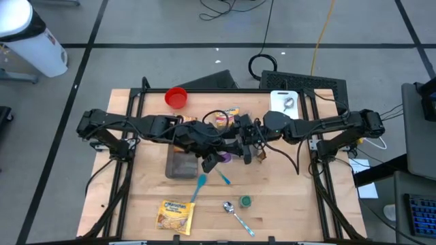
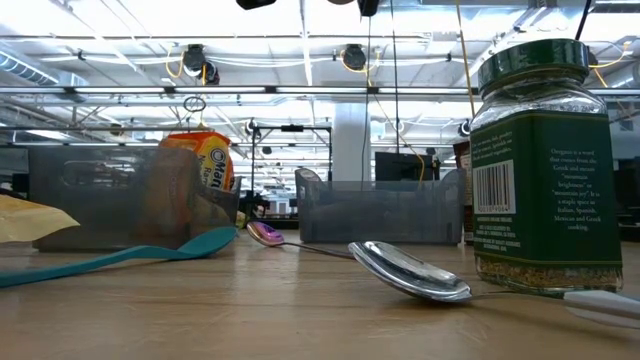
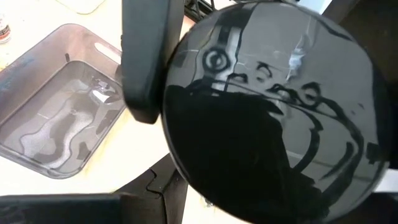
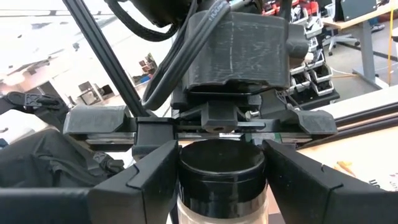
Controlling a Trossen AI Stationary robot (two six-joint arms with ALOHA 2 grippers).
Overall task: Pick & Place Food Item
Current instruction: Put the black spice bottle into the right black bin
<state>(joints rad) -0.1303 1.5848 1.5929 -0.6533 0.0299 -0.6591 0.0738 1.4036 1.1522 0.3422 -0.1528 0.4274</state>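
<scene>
A jar with a black lid (image 4: 221,163) and a pale body hangs in the air over the middle of the table, between my two grippers. My right gripper (image 4: 221,155) reaches in level from the table's right side (image 1: 246,148) and is around the jar's lid, not yet closed on it. My left gripper (image 1: 216,160) comes from the table's left, slanting down, and holds the jar (image 4: 217,123) by its body. The lid's top (image 3: 273,112) fills the left wrist view and hides what lies beneath it. Neither gripper shows in the low view. My right gripper has the jar's lid (image 4: 186,165) between its two part-open fingers (image 4: 143,180), one on each side. The fingers come level from the table's right. The jar stands upright, lid up, clear of the table.
Under the arms lies a grey bin (image 1: 180,163). Toward the near edge are a teal utensil (image 1: 199,185), a metal spoon (image 1: 235,212), a green-lidded oregano jar (image 2: 540,160) and a yellow packet (image 1: 176,214). A red bowl (image 1: 176,97) and a white board (image 1: 284,102) sit at the back.
</scene>
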